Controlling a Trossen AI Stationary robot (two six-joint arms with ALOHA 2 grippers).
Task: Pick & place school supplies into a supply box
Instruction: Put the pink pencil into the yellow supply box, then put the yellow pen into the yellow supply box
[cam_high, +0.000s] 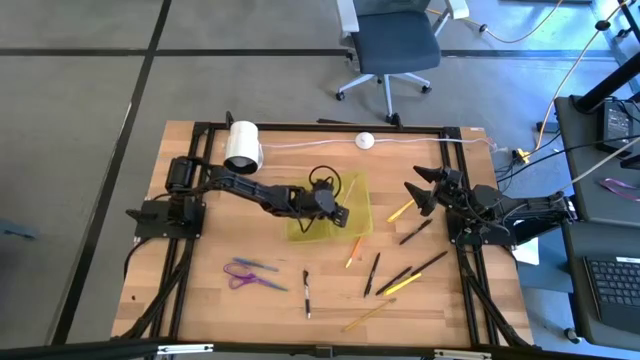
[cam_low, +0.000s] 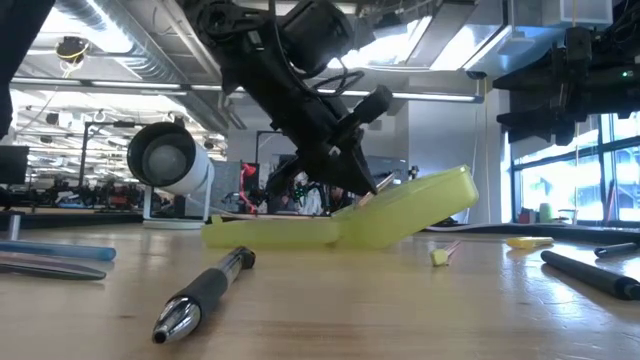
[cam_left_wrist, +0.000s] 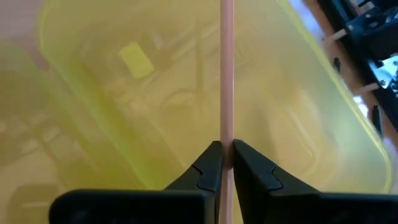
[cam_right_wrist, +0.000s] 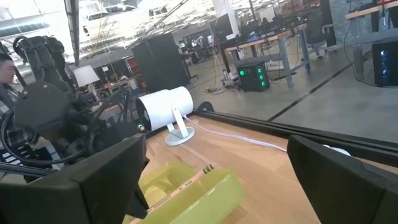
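Observation:
The supply box (cam_high: 330, 222), a translucent yellow-green tray, lies mid-table; in the low view its right part (cam_low: 415, 205) slopes upward. My left gripper (cam_high: 343, 212) (cam_left_wrist: 227, 157) hovers over it, shut on a thin pale orange pencil (cam_left_wrist: 226, 74). My right gripper (cam_high: 420, 188) (cam_right_wrist: 217, 180) waits open and raised near the table's right side, touching nothing. Purple-and-blue scissors (cam_high: 245, 275), a black pen (cam_high: 306, 292) (cam_low: 205, 290) and several pens and pencils (cam_high: 400, 275) lie flat on the near half of the table. My left gripper pinches the pale orange pencil's shaft (cam_left_wrist: 226, 134) between its two fingertips (cam_left_wrist: 208, 163), coming slanting from above and from the table's left. The pencil runs on ahead of the fingers over the inside of the supply box. Whether its far end rests on the box I cannot tell.
A white cylindrical lamp (cam_high: 242, 145) (cam_low: 170, 158) stands at the far left of the table, and a white puck (cam_high: 365, 140) on a cable lies at the far edge. A yellow pencil (cam_high: 400, 212) and black pen (cam_high: 415, 232) lie below my right gripper. An office chair stands beyond the table.

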